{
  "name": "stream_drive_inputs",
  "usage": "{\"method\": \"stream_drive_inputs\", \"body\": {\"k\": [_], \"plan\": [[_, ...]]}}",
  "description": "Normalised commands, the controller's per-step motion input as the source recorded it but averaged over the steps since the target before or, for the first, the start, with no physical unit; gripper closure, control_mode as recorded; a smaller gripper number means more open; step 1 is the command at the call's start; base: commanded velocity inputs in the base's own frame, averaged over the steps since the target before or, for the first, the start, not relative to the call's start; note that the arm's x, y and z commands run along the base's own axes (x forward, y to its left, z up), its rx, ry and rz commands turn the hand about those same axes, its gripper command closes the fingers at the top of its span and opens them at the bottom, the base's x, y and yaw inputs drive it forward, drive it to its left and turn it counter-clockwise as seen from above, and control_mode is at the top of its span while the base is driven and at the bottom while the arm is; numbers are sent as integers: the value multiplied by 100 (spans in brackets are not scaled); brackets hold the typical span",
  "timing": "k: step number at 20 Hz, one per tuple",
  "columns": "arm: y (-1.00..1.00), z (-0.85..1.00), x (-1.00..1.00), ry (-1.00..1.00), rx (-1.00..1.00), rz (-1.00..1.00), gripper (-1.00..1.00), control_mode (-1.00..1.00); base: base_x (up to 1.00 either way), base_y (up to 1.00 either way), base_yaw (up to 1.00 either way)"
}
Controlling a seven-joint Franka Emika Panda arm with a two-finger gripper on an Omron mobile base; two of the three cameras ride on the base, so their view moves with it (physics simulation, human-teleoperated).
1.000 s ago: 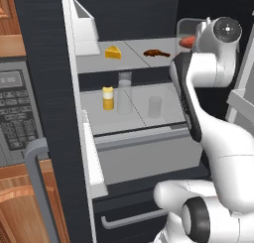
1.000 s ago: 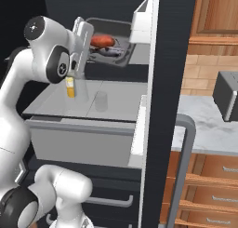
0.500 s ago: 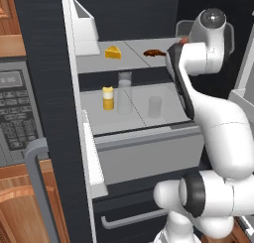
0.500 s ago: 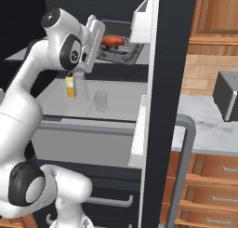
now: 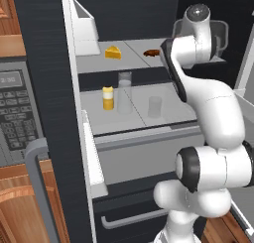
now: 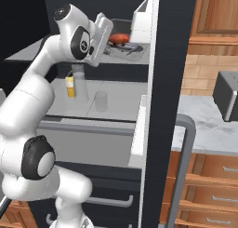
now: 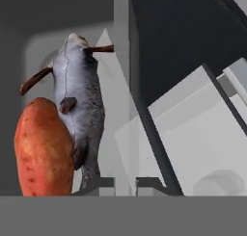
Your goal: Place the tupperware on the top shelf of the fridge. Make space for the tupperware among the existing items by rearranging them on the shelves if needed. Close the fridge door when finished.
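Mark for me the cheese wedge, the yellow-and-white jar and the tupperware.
cheese wedge [image 5: 113, 52], left base view, middle of its yellow top face.
yellow-and-white jar [image 5: 108, 98], left base view, middle of its yellow body.
tupperware [image 6: 122, 46], right base view, front rim below the orange food.

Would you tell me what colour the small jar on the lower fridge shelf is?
The jar is yellow with a white top, clearest in the left base view.

Arm raised; gripper [image 7: 125, 183] clamped, fingertips nearly touching
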Motion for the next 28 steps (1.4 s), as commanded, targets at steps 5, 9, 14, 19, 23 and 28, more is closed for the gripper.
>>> {"method": "stream_drive_inputs", "body": {"k": [5,9,14,19,23,28], "plan": [[-1,0,49,3,0,-6,100,-100,0,0,0],[-1,0,47,3,0,-6,-100,-100,0,0,0],[-4,-1,38,2,0,-6,-100,-100,0,0,0],[-9,-2,36,1,0,-7,-100,-100,0,0,0],[-19,-4,44,0,0,-14,-100,-100,0,0,0],[-3,0,2,0,0,-7,-100,-100,0,0,0]]}}
